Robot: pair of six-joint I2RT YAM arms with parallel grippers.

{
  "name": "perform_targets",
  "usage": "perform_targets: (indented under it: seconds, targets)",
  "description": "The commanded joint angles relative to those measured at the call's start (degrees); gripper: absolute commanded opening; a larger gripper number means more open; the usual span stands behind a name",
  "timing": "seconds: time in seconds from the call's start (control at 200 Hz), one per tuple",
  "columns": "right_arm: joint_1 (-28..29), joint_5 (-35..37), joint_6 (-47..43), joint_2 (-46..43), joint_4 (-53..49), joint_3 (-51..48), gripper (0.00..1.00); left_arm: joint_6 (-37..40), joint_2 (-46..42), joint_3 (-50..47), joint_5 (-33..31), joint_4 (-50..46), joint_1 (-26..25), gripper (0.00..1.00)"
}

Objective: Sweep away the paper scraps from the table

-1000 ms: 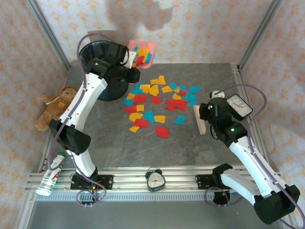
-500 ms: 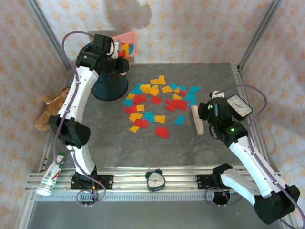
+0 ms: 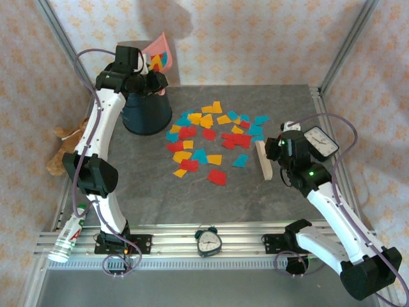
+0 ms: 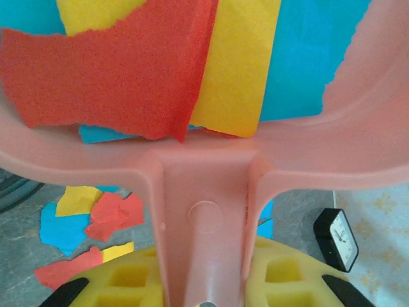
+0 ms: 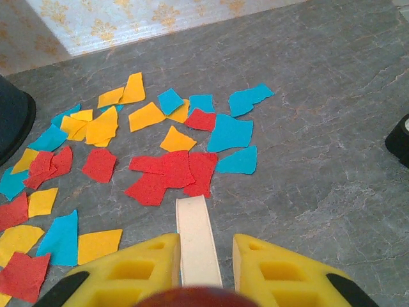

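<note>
Several red, yellow-orange and teal paper scraps (image 3: 208, 137) lie spread over the middle of the grey table (image 3: 255, 192). My left gripper (image 3: 152, 78) is shut on the handle of a pink dustpan (image 3: 158, 52), which is tilted steeply above the dark bin (image 3: 147, 112). In the left wrist view the dustpan (image 4: 204, 185) carries red, yellow and teal scraps (image 4: 115, 70), with the left gripper (image 4: 204, 291) closed round its handle. My right gripper (image 5: 204, 268) is shut on a cream brush strip (image 5: 195, 233) held above the table just short of the red scraps (image 5: 166, 176).
A dark clock (image 3: 319, 142) stands behind the right arm and a small alarm clock (image 3: 208, 241) sits on the near rail. A teddy bear (image 3: 64, 150) lies at the left edge, a bottle (image 3: 69, 233) at the near left corner.
The left arm has swung the dustpan left and back, from beside the bin to above it, tipping it up steeply. The right arm and brush have not moved.
</note>
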Motion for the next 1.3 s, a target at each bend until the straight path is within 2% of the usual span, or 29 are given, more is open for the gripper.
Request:
perform_targets:
  seconds: [0.0,0.485,0.636,0.856,1.296]
  targets:
    - [0.07,0.02,1.04,-0.18,2.12,1.06,0.00,-5.14,0.20,-0.98,2.22,4.15,1.10,0.00]
    - [0.12,-0.03,0.78,0.17,1.89,1.29,0.00,-13.46,-1.41,-7.12,4.34,12.55,2.88,0.00]
    - [0.10,0.08,0.73,0.17,1.79,1.36,0.00,-18.81,-2.79,-11.24,6.15,19.54,4.01,0.00]
    - [0.13,0.04,0.61,0.17,1.70,1.55,0.00,-22.49,-2.68,-12.60,8.57,23.01,4.97,0.00]
    - [0.11,-0.03,0.60,0.31,1.53,1.50,0.00,-35.61,-4.76,-19.00,13.38,38.62,5.89,0.00]
